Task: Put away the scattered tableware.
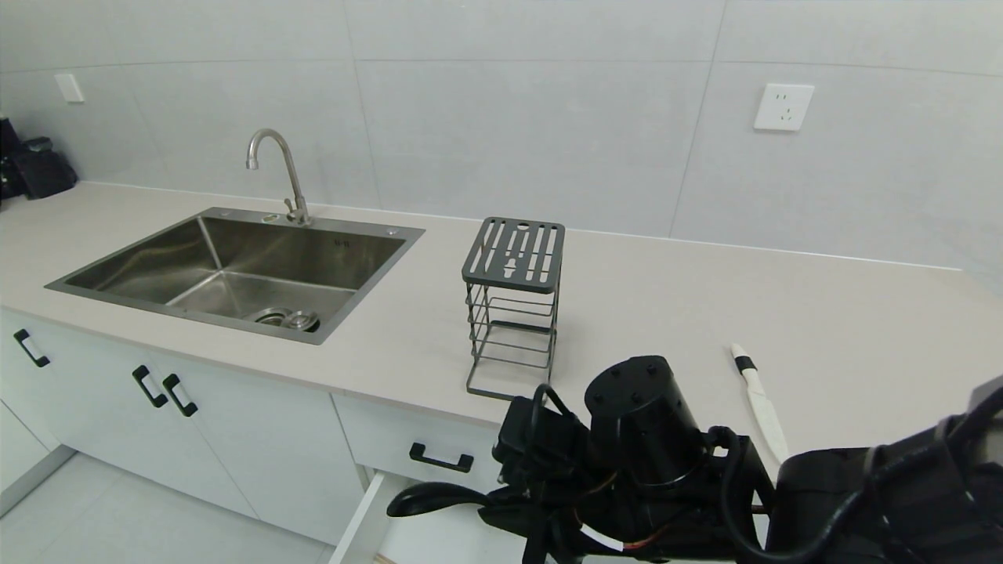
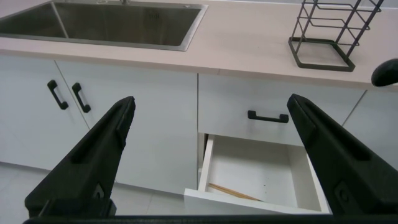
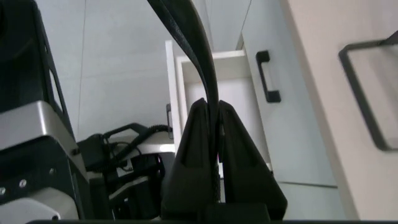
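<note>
Listing, head view: black utensil [image 1: 427,497], long axis roughly level, broad end pointing to the robot's left, held low in front of the rack [image 1: 513,305]; white knife [image 1: 758,399] on the counter [image 1: 666,313] right of the rack, lying front-to-back.

Left wrist view: left gripper [image 2: 211,102] fingers wide, empty; open drawer [image 2: 267,168] beneath the rack holds chopsticks [image 2: 233,193].

Right wrist view: right gripper [image 3: 214,118] fingers clamped on the utensil's thin handle.

Likely risk: handle pivoting in that grip, utensil missing the drawer.
</note>
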Motion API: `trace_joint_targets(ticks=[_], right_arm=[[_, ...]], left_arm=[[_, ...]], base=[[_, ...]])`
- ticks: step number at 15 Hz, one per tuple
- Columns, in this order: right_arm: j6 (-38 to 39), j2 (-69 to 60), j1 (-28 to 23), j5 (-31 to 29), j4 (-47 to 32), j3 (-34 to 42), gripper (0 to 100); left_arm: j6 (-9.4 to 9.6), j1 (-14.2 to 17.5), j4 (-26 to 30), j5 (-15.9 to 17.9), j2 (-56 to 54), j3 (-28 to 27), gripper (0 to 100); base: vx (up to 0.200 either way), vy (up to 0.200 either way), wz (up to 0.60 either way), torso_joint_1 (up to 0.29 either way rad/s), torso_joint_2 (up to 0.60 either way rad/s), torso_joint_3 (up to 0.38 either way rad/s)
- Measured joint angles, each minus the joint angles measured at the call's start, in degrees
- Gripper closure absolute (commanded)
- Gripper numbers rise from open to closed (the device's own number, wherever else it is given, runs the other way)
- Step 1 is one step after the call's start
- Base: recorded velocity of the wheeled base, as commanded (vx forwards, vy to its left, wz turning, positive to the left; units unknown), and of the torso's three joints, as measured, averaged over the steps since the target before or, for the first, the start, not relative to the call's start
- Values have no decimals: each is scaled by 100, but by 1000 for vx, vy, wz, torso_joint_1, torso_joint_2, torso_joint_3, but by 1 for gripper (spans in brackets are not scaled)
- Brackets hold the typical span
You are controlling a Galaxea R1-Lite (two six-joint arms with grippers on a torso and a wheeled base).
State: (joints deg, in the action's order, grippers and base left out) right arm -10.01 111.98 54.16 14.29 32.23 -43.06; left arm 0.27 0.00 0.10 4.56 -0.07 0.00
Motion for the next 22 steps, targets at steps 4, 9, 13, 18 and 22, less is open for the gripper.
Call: trace_joint_targets(ticks=[4, 9, 13, 18, 22], right_arm=[[-416, 1, 20, 11, -185, -51, 100], [-441, 45, 55, 18, -167, -167, 100], [-446, 158, 60, 27, -169, -352, 100], [-449, 205, 60, 27, -172, -379, 100], [-449, 207, 55, 29, -177, -372, 100]], left_arm=[[0, 0, 0, 1, 0, 0, 0], [0, 0, -7, 0, 0, 0, 0], [0, 0, -2, 1, 0, 0, 0], [-2, 0, -10, 1, 0, 0, 0], [-2, 0, 0, 0, 0, 0, 0]], base=[[0, 0, 0, 0, 0, 0], [0, 0, 0, -17, 32, 19], [0, 0, 0, -224, 452, 220], [0, 0, 0, -148, 283, 143], [0, 0, 0, -228, 436, 205]])
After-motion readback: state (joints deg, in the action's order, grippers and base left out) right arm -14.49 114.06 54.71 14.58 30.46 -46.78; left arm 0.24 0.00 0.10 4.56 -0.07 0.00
